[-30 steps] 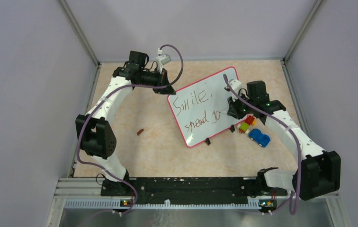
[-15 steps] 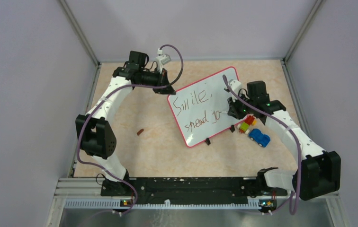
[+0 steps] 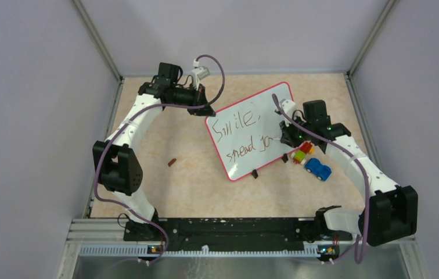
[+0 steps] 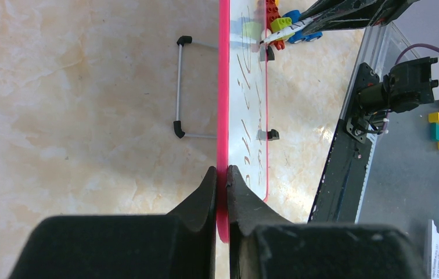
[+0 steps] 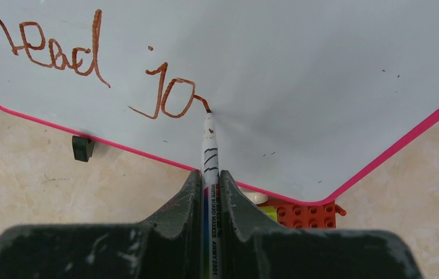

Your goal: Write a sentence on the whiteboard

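Whiteboard (image 3: pixel 266 107) stood propped on the tabletop (image 3: pixel 182 174), its pink rim clamped by the left hand (image 4: pixel 222 170). The right hand (image 5: pixel 209 174), closed on a marker (image 5: pixel 209 145), held the tip after "jo" in the sentence (image 3: pixel 244 132). Pressing hard might shove the board loose.

top: overhead from behind | wrists: close-up, left seemingly edge-on | shared: whiteboard (image 3: pixel 245 164)

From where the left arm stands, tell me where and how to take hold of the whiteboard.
Grip the whiteboard by its thin pink rim at the corner nearest that arm, coming edge-on, one jaw on the face, one behind. A wire stand props it tilted, so that edge sits raised. The left gripper is shut there, clear of the handwriting and the right gripper's marker.
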